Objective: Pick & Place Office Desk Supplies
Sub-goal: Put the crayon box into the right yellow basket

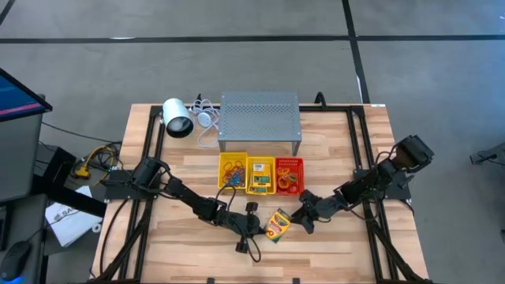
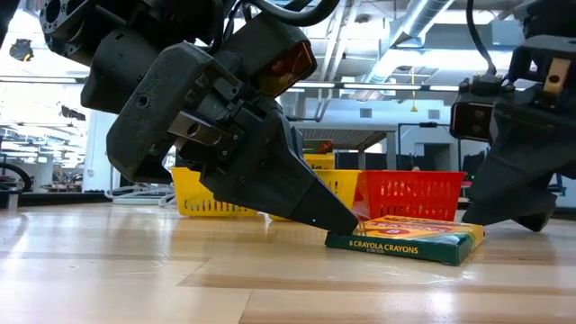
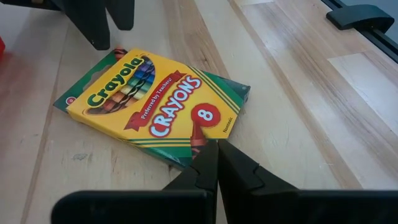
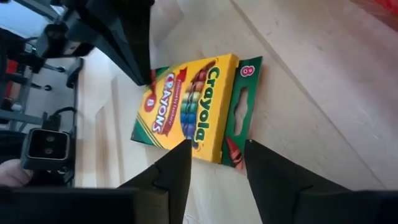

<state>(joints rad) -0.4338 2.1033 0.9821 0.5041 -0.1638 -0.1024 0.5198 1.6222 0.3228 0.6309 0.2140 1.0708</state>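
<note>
My left claw is down on the table with its two fingers pressed together, nothing between them, and the joined tip sits right at the near edge of the crayon box. In the low view that tip touches the box's end where it meets the wood.

The crayon box lies flat on the bare boards in front of the three baskets, label up, tilted at an angle to the table edge. It sits between my two claws.

My right claw comes in from the other side, fingers apart, one on each side of the box's end with the hang tab. The tips straddle that end close in, but I cannot tell whether they touch the cardboard; they are not clamped on it.

Behind the box stand the baskets in a row: the yellow basket with bands and rings, the middle yellow basket with another crayon box in it, the red basket with more rings. Farther back sit the grey metal stand and the white lamp.
</note>
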